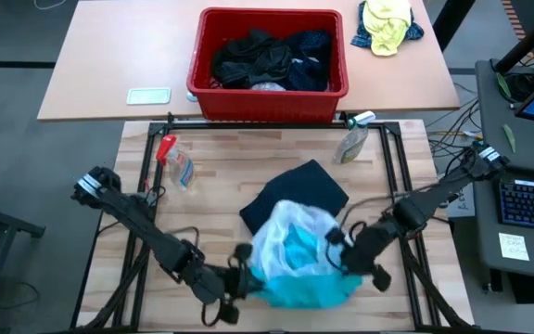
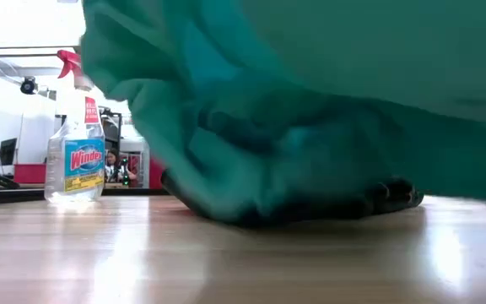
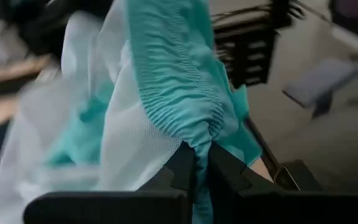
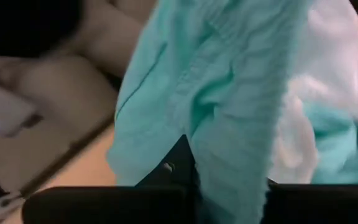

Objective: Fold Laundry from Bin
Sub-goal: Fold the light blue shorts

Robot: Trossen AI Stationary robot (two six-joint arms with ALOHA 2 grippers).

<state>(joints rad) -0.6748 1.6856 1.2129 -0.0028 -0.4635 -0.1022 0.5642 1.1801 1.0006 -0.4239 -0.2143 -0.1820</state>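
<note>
The turquoise garment point(image 1: 297, 264) hangs bunched between the two arms over the near half of the worktop point(image 1: 211, 199), its pale mesh lining turned outward and its lower folds resting on or just above the wood in the low view. The left pincer point(image 3: 197, 163) is closed on a gathered, ribbed edge of the cloth; the right pincer point(image 1: 350, 262) is likewise closed on a ribbed edge at the other side, the two grips standing near each other in the high view. A dark garment point(image 1: 297, 197) lies flat on the worktop just behind, partly covered by the turquoise one. The bin point(image 1: 269, 95) stands beyond the worktop on the far table, with more dark laundry point(image 1: 269, 57) inside. Judgement: the step in hand is spreading the piece before folding. To do it well, the grips should draw apart evenly until the edge between them runs taut, without tugging hard enough to slip the ribbing. The cloth should then be lowered clear of the dark garment, or it will drag that piece out of shape. A spray bottle point(image 1: 350, 144) and a second one point(image 1: 172, 160) lie towards the far edge, well apart from the work.
</note>
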